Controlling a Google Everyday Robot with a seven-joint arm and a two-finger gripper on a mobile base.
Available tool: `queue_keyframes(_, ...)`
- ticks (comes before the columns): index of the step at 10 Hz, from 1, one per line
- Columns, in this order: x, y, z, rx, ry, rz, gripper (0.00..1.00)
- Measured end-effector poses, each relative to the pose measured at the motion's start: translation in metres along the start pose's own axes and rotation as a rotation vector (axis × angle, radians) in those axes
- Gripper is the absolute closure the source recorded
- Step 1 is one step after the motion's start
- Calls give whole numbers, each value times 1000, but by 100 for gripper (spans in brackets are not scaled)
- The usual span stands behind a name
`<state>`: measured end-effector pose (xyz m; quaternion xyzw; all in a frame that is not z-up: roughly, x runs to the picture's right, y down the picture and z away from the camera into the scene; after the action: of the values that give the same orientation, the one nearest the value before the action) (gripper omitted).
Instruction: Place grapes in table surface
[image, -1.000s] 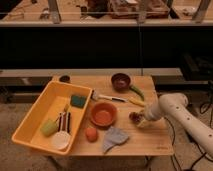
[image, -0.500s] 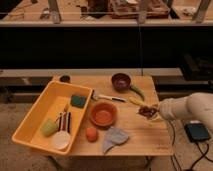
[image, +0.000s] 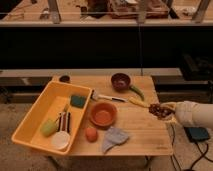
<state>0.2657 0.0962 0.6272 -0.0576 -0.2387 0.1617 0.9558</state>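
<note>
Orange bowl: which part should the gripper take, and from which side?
Probably its rim's right part, from above: the orange bowl stands upright and open, so the wall can be pinched. That side faces the gripper, at the table's right edge by the grapes.

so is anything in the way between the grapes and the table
Nothing visible. The grapes are at the gripper, over the right edge of the table surface, with bare wood around them. A yellow item lies just left.
</note>
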Motion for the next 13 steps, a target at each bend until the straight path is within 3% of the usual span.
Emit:
queue_keyframes(2,3,-5,22,-31,35,-3,94)
queue_keyframes(4,12,-6,56,-68,68,-1,94)
queue_keyframes(7,42,6,136,-160,98,13,92)
queue_keyframes(8,54,15,166,-198,105,17,82)
queue_keyframes(11,81,40,227,-252,119,32,54)
queue_keyframes(13,97,49,248,-243,119,44,34)
